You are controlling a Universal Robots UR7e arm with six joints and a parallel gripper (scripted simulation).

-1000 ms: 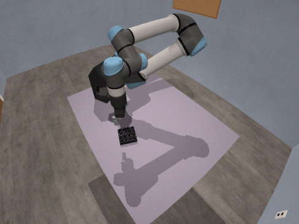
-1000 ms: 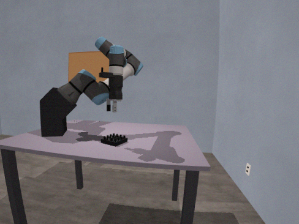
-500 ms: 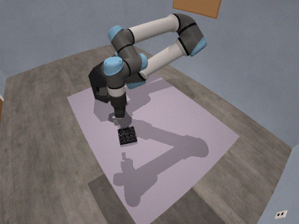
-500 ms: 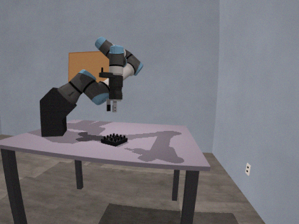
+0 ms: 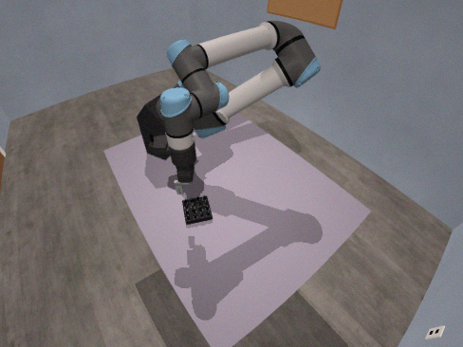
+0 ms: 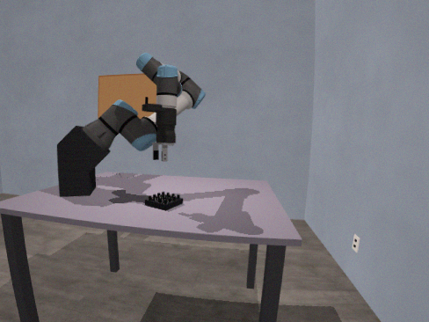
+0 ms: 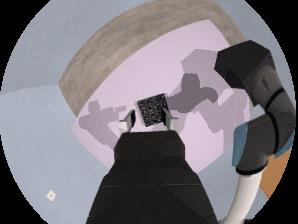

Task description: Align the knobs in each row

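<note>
An orange panel (image 5: pixel 305 11) (image 6: pixel 125 94) and white outlet (image 5: pixel 435 332) (image 6: pixel 355 243) (image 7: pixel 51 195) are on blue-gray walls (image 5: pixel 379 95) (image 6: pixel 246 88) (image 7: pixel 30 125).

Arm tubes: long, smooth, off-white cylinders (image 5: pixel 237 45) (image 7: pixel 246 197)
Joints: dark grey, rounded housings (image 5: pixel 294 47) (image 6: pixel 132 128) (image 7: pixel 257 155)
Joint caps: light blue (image 5: pixel 175 101) (image 6: pixel 167 71) (image 7: pixel 240 145)
Seams: narrow black bands around the joints
Wrist end: a short off-white ring (image 5: pixel 181 141) (image 6: pixel 166 100)
Pedestal: black, angular, faceted (image 5: pixel 153 125) (image 6: pixel 76 163) (image 7: pixel 242 60)
Hand (image 5: pixel 181 190) (image 6: pixel 160 153) (image 7: pixel 148 114): black body, two pale grey fingers with black inner faces
Finger markings: small dark dots on one

Open air separates the raised gripper (image 5: pixel 179 186) (image 6: pixel 160 152) (image 7: pixel 148 114) from the knob box (image 5: pixel 197 210) (image 6: pixel 163 201) (image 7: pixel 152 109), whose upright knobs stand close together.
</note>
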